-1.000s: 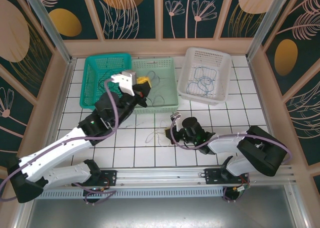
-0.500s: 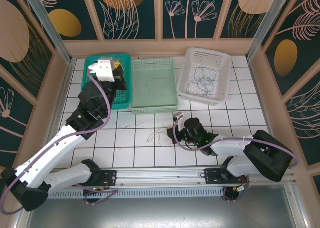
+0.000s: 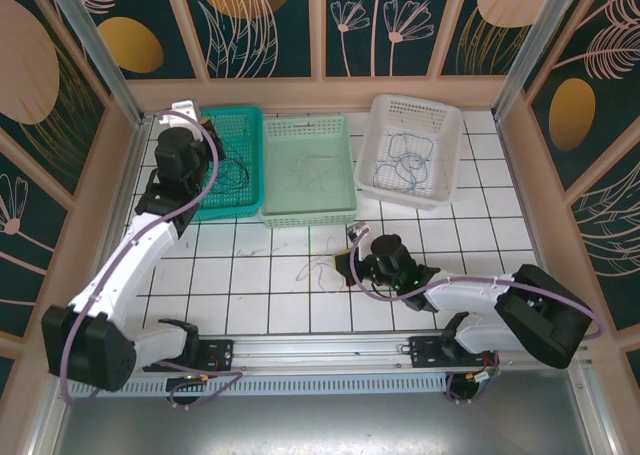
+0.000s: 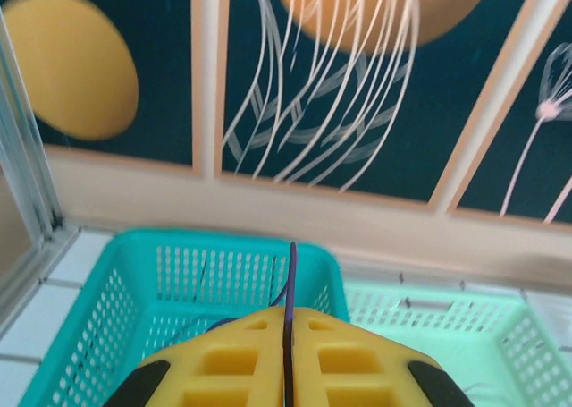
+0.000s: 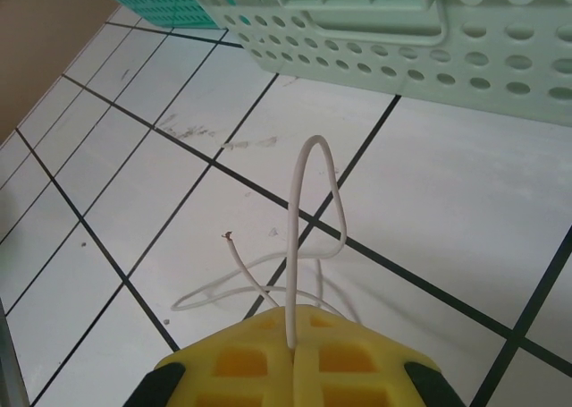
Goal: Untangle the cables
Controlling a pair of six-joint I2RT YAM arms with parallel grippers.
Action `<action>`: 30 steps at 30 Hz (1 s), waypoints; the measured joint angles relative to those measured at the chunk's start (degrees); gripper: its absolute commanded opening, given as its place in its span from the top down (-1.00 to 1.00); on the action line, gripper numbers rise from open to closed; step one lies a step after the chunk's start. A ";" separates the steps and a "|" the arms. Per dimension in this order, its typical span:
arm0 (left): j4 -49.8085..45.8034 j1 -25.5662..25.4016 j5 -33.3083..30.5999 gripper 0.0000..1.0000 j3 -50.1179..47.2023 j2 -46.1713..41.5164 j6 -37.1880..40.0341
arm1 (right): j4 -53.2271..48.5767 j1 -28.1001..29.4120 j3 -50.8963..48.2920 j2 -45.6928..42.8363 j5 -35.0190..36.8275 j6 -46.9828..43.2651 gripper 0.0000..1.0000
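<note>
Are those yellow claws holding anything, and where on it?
Right gripper pinches the white cable at the foot of a loop, its bare end free. Left gripper pinches a dark cable by the teal basket; where along it cannot be told.

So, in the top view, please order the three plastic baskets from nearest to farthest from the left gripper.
1. Teal plastic mesh basket: far left, right beside the left gripper.
2. Pale green plastic mesh basket: in the middle, touching the teal one.
3. White plastic mesh basket: on the right, standing apart.
</note>
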 measured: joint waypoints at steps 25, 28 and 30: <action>4.57 0.50 9.68 -0.96 -12.66 -0.46 -12.17 | -5.88 -0.81 4.94 -10.67 -8.11 -2.01 1.00; 4.61 -2.21 8.28 -0.97 -12.66 -2.21 -11.63 | -8.76 -0.90 12.63 -10.67 -10.38 -4.72 1.00; 4.61 -3.28 7.93 -0.97 -12.74 -3.08 -11.63 | -10.60 -1.11 18.56 -10.67 -11.65 -7.08 1.00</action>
